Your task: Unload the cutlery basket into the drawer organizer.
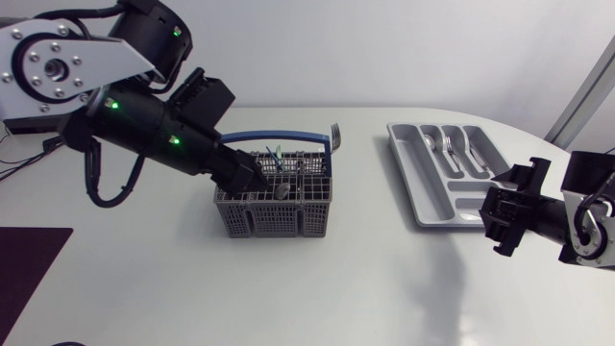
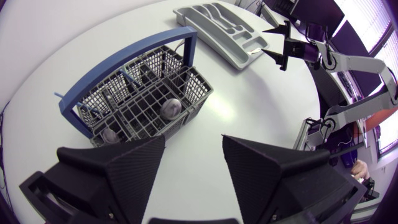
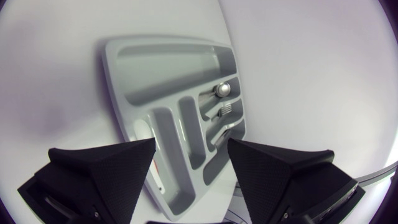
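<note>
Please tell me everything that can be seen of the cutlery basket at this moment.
The cutlery basket is a grey mesh box that looks like plastic, split into several compartments. It stands upright near the middle of the white table, left of the drawer organizer. A blue handle arches over it. A fork stands tines-up at its far right corner, and rounded cutlery ends show inside. The open left gripper hangs over its left side; contact cannot be told.

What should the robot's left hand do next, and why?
Probably ease the left gripper forward and down over the round-ended piece in the basket. The gripper is open and empty, with the basket just ahead of it.
</note>
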You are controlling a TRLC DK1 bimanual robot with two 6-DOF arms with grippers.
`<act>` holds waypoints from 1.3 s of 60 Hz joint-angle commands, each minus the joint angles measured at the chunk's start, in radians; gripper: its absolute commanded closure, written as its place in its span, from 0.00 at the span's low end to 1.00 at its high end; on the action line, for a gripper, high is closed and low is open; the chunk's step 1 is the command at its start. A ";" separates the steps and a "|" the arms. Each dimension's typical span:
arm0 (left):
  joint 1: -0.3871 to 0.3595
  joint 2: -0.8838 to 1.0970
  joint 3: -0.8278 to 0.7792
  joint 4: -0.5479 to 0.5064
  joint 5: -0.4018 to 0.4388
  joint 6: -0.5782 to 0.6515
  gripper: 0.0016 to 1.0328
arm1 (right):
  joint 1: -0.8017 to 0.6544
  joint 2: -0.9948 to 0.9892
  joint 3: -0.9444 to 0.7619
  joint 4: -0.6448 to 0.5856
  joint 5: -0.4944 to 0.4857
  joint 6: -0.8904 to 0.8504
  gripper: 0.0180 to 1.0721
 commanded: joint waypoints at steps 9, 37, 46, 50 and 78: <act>0.051 -0.088 -0.085 -0.014 -0.014 0.025 0.38 | 0.242 -0.176 0.089 -0.364 0.077 0.351 0.14; 0.110 -0.200 -0.227 0.030 -0.033 0.081 0.38 | 0.716 -0.092 0.503 -0.895 0.081 1.013 0.14; 0.122 -0.237 -0.292 0.092 -0.033 0.100 0.38 | 0.792 0.014 0.636 -0.995 0.009 1.160 0.15; 0.136 -0.242 -0.313 0.118 -0.033 0.109 0.38 | 0.800 0.060 0.696 -1.024 -0.063 1.218 0.15; 0.192 -0.297 -0.462 0.313 0.035 0.167 0.38 | 0.806 0.313 0.871 -1.053 -0.324 1.453 0.15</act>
